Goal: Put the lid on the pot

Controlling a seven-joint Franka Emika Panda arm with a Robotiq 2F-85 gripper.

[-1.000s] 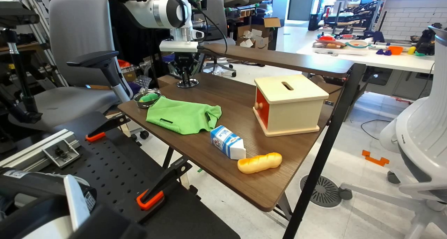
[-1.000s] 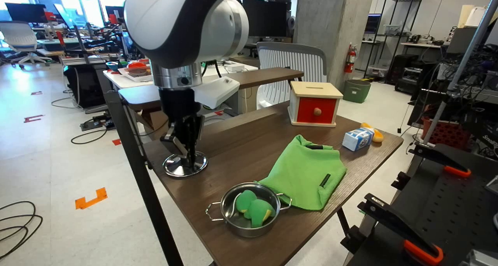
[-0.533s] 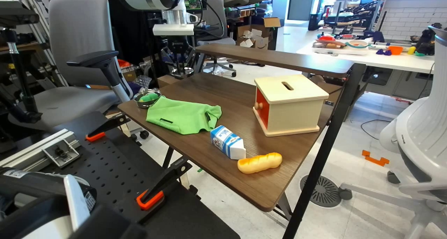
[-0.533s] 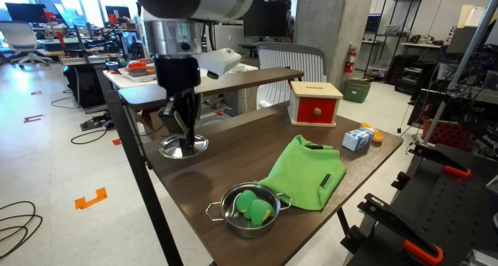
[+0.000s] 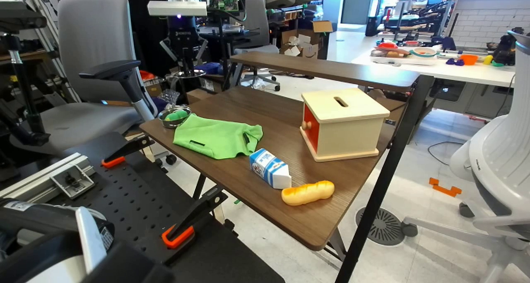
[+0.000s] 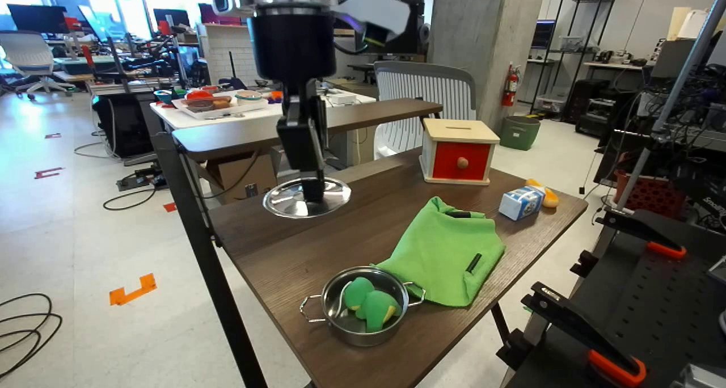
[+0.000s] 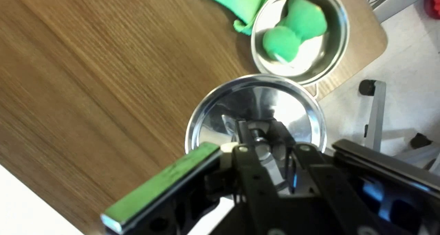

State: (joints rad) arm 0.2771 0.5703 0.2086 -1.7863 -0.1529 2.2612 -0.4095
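Round shiny metal lid [image 6: 290, 204]: aloft, near but not over the round two-handled metal pot [image 6: 363, 338]. Step, as judged: transfer. Next move should centre lid level above pot, then lower. Lid lies directly beneath the black two-fingered tool [image 7: 259, 128], which grips it near its middle.

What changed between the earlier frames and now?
The lid, held in the jaws throughout, has risen and shifted toward the pot; nothing was newly grasped or released. The pot, green cloth, milk carton and wooden box stayed put.
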